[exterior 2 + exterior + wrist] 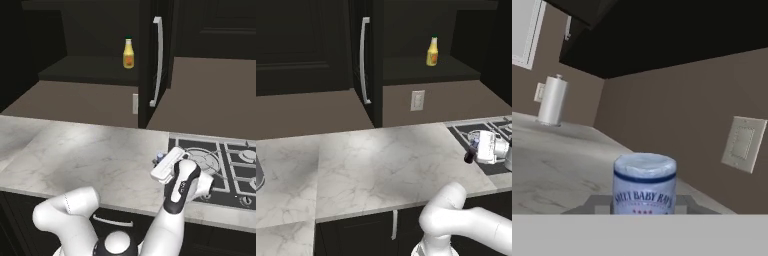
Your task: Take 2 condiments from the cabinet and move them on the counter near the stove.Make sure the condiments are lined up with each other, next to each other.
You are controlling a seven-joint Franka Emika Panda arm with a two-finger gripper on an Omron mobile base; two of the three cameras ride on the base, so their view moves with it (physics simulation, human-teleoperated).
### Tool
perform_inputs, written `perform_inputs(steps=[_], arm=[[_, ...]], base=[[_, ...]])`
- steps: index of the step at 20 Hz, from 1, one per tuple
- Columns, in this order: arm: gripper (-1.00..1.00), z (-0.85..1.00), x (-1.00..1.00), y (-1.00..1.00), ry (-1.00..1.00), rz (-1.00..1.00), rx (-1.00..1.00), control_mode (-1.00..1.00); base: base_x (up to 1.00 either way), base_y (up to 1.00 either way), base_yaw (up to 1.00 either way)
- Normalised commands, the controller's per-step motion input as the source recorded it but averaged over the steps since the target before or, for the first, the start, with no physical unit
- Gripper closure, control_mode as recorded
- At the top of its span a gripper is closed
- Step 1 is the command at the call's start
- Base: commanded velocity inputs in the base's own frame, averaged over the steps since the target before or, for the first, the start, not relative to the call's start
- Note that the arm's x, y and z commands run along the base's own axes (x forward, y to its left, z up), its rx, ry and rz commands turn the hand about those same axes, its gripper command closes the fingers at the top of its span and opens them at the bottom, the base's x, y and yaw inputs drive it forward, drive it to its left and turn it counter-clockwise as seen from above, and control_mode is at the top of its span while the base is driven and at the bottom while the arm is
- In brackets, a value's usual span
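Note:
My gripper point(472, 150) is shut on the dark purple-brown condiment bottle point(470, 157), low over the white marble counter point(381, 160) at the left edge of the black stove point(220, 162). Its white-blue label point(644, 187) shows close up in the hand view. In the right base view a bit of this bottle point(160, 158) peeks out past the hand. I cannot tell whether it touches the counter. The yellow condiment bottle with a green cap point(432, 51) point(129, 54) stands upright on the shelf of the open dark cabinet point(406, 70).
The cabinet door with its silver bar handle point(363, 60) point(157, 60) stands open over the counter. A wall outlet point(417, 100) point(742, 142) sits below the shelf. A silvery cylinder point(552, 100) stands far along the counter, and a grey object point(257, 172) is at the left edge.

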Motion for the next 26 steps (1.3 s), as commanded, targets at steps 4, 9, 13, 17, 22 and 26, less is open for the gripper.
perform_inputs(steps=[4,9,13,17,22,26], arm=[[1.00,-0.02,0.00,0.01,0.03,0.00,0.10,-1.00],[1.00,-0.01,0.00,0.10,0.01,0.00,0.05,-1.00],[1.00,-0.23,0.00,0.20,0.00,0.00,0.01,-1.00],[1.00,-0.51,0.00,0.28,0.00,0.00,-0.04,-1.00],[1.00,-0.42,0.00,0.21,0.00,0.00,-0.01,-1.00],[1.00,-0.36,0.00,0.16,0.00,0.00,0.00,-1.00]], base=[[0.00,0.00,0.00],[0.00,0.00,0.00],[0.00,0.00,0.00],[0.00,0.00,0.00],[0.00,0.00,0.00],[0.00,0.00,0.00]])
